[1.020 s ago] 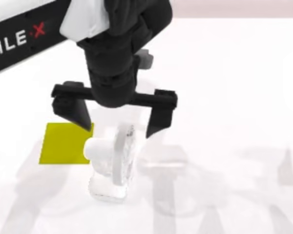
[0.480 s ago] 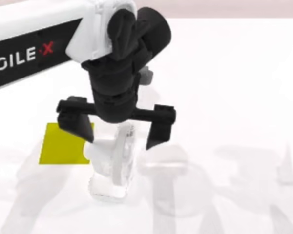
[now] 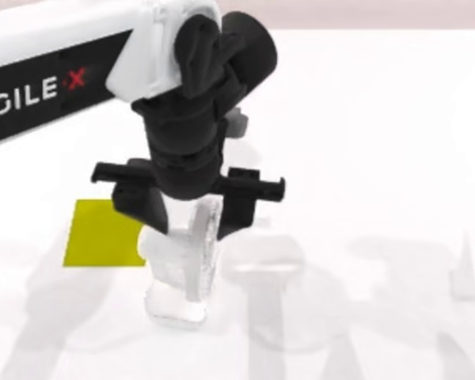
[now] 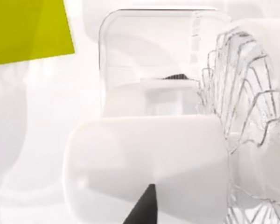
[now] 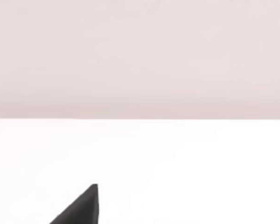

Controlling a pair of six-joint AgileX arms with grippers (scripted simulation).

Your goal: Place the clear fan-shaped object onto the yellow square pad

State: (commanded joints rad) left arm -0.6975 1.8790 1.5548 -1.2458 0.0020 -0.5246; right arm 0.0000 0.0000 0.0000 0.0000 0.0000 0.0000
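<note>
Top camera looks straight down on my left arm and the table [image 3: 396, 119]. Left wrist camera sits very close over the fan [image 4: 149, 163]; both views share it and a corner of the yellow pad [image 4: 23, 28]. Right wrist camera faces level across bare table to a pale backdrop [image 5: 140, 56].

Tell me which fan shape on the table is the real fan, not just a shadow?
The real one is the clear fan-shaped object, standing between the left gripper's fingers, beside the yellow square pad. It has a wire grille and base; the grey shapes are flat shadows.
</note>
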